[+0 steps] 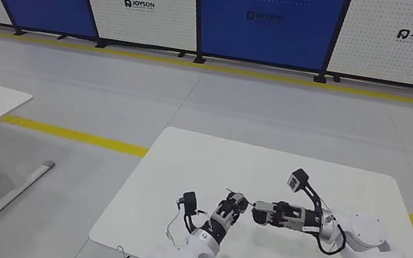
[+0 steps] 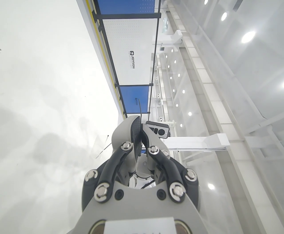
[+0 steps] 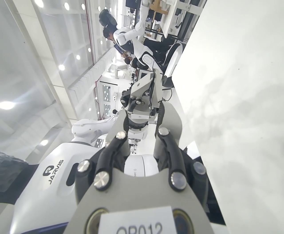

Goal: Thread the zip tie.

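White tabletop [image 1: 184, 166], 2 arms bent inward over its near half, tips almost meeting, right end effector [image 3: 144, 116] partly open, empty, left end effector [image 2: 140, 127] pinched on thin black zip tie [image 2: 140, 108], lower length hidden in the grip

Logo lettering on white wall panels [image 1: 139, 4], blue panels [image 1: 265, 16]; code label [image 3: 138, 223] at right wrist, cut off.
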`<move>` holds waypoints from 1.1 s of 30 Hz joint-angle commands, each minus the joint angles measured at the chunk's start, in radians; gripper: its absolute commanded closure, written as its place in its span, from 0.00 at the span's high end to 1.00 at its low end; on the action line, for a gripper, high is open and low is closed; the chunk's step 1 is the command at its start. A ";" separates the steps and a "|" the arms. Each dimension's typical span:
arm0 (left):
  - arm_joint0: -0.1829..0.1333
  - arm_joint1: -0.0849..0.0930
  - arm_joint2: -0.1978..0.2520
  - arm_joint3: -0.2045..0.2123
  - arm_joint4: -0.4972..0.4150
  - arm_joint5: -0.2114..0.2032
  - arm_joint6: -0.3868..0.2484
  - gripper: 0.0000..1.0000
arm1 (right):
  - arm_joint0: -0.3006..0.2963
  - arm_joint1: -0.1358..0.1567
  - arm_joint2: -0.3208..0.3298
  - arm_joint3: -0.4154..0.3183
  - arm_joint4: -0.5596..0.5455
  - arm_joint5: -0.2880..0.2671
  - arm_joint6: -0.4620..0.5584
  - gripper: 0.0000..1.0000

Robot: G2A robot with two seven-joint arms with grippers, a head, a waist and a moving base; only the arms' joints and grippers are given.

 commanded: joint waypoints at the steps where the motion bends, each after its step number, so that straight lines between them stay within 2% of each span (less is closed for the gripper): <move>1: 0.002 -0.003 -0.002 0.000 0.006 0.001 0.000 0.00 | 0.000 -0.002 0.002 0.002 -0.003 0.002 0.002 0.25; 4: 0.005 -0.007 -0.005 0.001 0.011 0.002 0.001 0.00 | -0.001 -0.004 0.005 0.004 -0.007 0.006 0.005 0.24; 8: 0.009 -0.012 -0.010 0.000 0.017 0.003 0.000 0.00 | -0.002 -0.007 0.012 0.008 -0.016 0.006 0.002 0.11; 9: 0.010 -0.013 -0.011 0.000 0.018 0.003 -0.001 0.00 | -0.003 -0.007 0.014 0.009 -0.021 0.008 -0.001 0.02; 10: 0.011 -0.014 -0.012 0.000 0.020 0.003 -0.002 0.00 | -0.004 -0.008 0.016 0.009 -0.024 0.010 -0.003 0.00; 21: 0.027 -0.025 -0.026 -0.001 0.043 0.005 -0.019 0.00 | -0.007 -0.016 0.028 0.013 -0.033 0.031 0.006 0.00; 22: 0.028 -0.026 -0.027 -0.001 0.045 0.005 -0.020 0.00 | -0.007 -0.017 0.029 0.014 -0.034 0.032 0.009 0.15; 24: 0.031 -0.028 -0.029 -0.001 0.050 0.005 -0.023 0.00 | -0.007 -0.019 0.030 0.016 -0.033 0.033 0.016 0.81; 25: 0.033 -0.029 -0.030 -0.002 0.052 0.005 -0.024 0.00 | -0.006 -0.020 0.031 0.017 -0.033 0.033 0.017 1.00; 29: 0.038 -0.033 -0.033 -0.001 0.061 0.007 -0.028 0.00 | -0.008 -0.023 0.036 0.020 -0.034 0.027 0.018 0.96; 33: 0.040 -0.037 -0.033 0.003 0.071 0.008 -0.031 0.00 | -0.010 -0.026 0.040 0.022 -0.038 0.028 0.018 0.74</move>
